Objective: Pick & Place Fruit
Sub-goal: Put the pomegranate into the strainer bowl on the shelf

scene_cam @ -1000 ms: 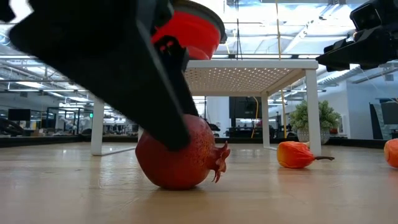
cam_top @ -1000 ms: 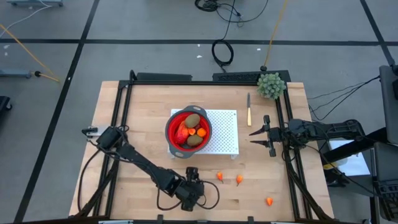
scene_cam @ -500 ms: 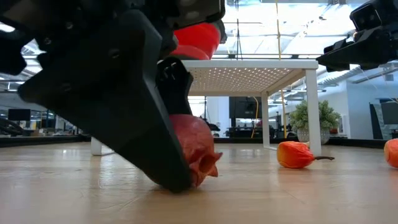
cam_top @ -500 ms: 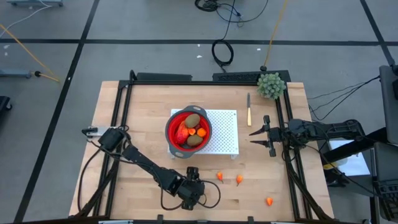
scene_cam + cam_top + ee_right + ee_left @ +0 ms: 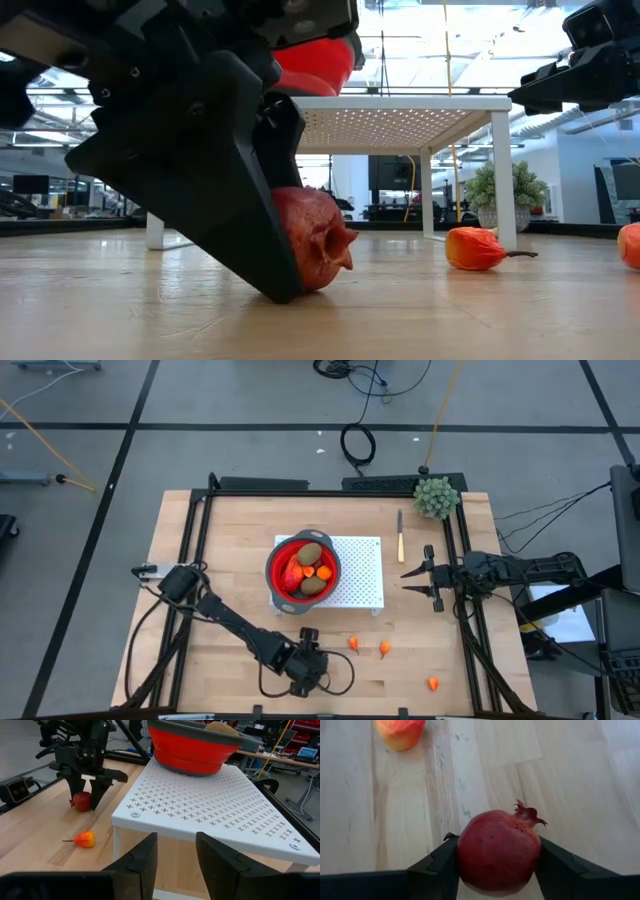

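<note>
High view. The red bowl sat on the white perforated stand near the middle of the wooden table; it held two brown kiwi-like ovals, a red-orange oblong piece and small orange bits. The left gripper stood at the table's near edge, on the near side of the bowl, its arm running in from the left. Three small orange fruits lay on the bare table on the near side of the stand, right of that gripper. The right gripper hung just off the stand's right edge, apart from the fruit. A knife and a green bushy ball lay beyond the stand, toward the far right corner.

Low view. A dark red pomegranate rested on the table in front of the stand, with a dark finger of the left gripper pressed against its side. An orange fruit with a stem lay to its right.

Left wrist view. The pomegranate sat between the two fingers, both touching its sides, its crown pointing away; the grip was closing on it while it lay on the table.

Right wrist view. The right gripper's fingers stood parted and held nothing, facing the stand's edge below the bowl.
</note>
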